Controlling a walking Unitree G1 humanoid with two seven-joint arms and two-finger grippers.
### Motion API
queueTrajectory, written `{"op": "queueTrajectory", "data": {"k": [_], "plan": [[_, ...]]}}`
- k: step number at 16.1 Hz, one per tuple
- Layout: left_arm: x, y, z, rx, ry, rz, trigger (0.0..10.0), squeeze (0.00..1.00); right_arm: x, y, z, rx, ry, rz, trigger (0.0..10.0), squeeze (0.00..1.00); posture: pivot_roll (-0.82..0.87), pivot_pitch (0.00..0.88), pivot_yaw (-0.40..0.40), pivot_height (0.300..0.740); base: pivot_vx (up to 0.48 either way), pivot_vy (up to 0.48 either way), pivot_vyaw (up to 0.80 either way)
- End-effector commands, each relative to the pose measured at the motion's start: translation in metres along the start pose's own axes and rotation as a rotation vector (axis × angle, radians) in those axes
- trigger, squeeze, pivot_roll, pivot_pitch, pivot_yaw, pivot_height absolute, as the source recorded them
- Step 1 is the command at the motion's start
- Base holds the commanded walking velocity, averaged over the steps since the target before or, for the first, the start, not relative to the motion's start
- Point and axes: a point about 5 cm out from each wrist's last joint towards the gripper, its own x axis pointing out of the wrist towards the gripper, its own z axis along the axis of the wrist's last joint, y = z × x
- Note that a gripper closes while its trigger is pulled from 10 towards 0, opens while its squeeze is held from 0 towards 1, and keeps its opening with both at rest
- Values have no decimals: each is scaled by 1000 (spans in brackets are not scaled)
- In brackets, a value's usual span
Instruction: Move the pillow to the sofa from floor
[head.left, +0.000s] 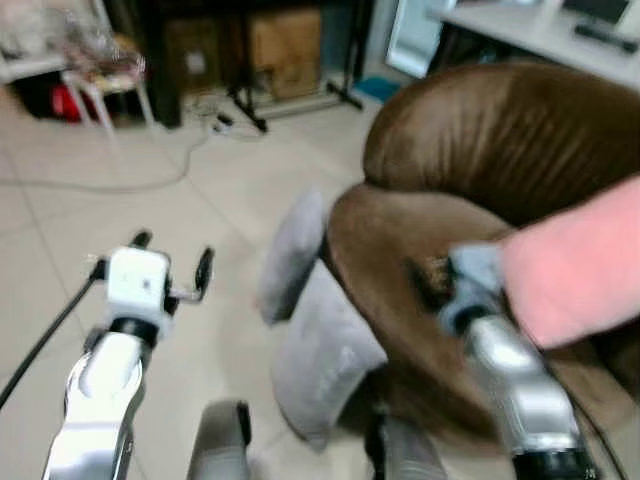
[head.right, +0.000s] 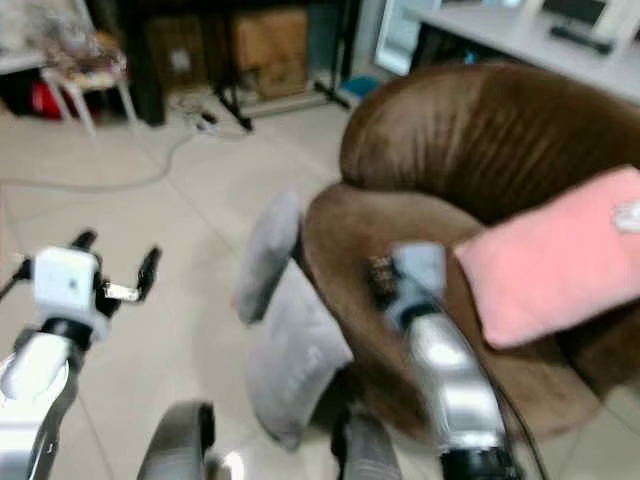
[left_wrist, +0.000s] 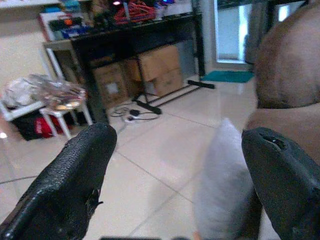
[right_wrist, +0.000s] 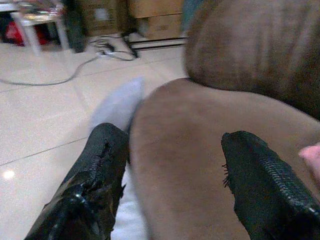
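Sofa (head.right: 480, 130), a rounded brown velvety one, takes up the right of the head views, and a pink rectangular pillow (head.right: 560, 260) lies on its seat at centre right. Two grey cushions (head.right: 285, 345) lean against the side of the sofa's seat on the pale tiled floor (head.left: 200, 190), lower centre. The right gripper (right_wrist: 172, 170) hovers over the brown seat with fingers spread and empty, the pink pillow just beside it to the right. The left gripper (head.left: 172, 265), lower left, is also spread wide, holding nothing. If a grey cushion is next, approach low, and pinch a corner firmly.
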Motion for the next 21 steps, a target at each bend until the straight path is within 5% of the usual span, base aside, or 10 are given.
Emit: {"op": "queueTrajectory", "data": {"k": [1, 7, 13, 21], "plan": [[-2, 6, 1, 8, -1, 22, 10000, 0, 5, 10, 5, 5, -24, 45, 10000, 0, 107, 0, -75, 582, 296, 0, 0], [-1, 4, 1, 7, -1, 15, 10000, 0, 6, 20, -1, -76, 0, 104, 10000, 0, 104, 0, -73, 582, 296, 0, 400], [-2, 3, -1, 19, 6, 24, 10000, 0, 8, 25, 1, -44, 1, 121, 10000, 0, 102, 0, -79, 582, 237, 0, 0], [-10, 4, -11, 53, 63, -32, 10000, 0, 18, 20, -6, -116, 107, 216, 10000, 0, 89, 0, -95, 527, 0, 0, 0]]}}
